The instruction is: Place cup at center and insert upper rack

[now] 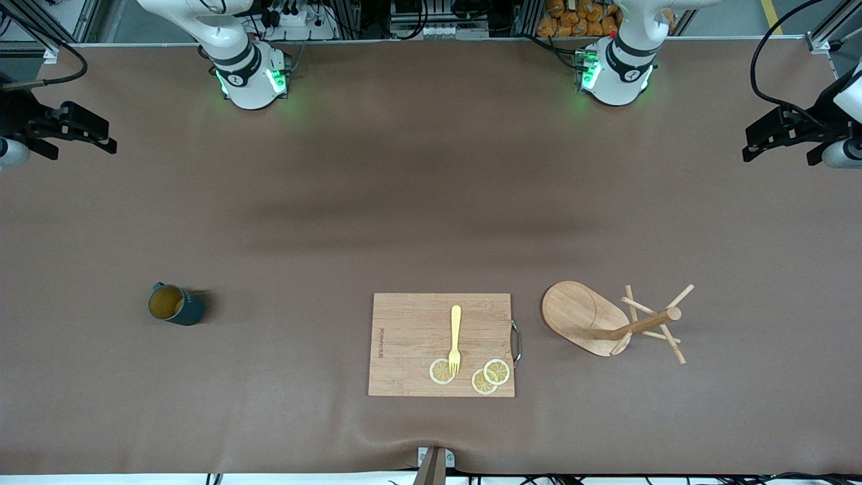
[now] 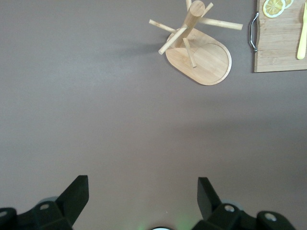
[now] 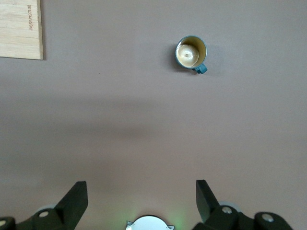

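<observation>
step: nothing started, both arms wait | right gripper (image 3: 139,201) wide open, empty, high over the table's edge | left gripper (image 2: 141,201) the same | small dark teal mug (image 1: 176,304) stands toward the right arm's end | light wooden mug tree (image 1: 609,320) beside the wooden cutting board (image 1: 411,337) | next: reach down for the mug

We see a brown counter (image 1: 404,202) carrying a rectangular wooden cutting board (image 1: 411,337) with a metal handle (image 1: 516,343) on the edge toward the left arm's end. On the board lie a yellow fork (image 1: 456,337) and three lemon slices (image 1: 497,371), the fork's tines resting on one slice.
</observation>
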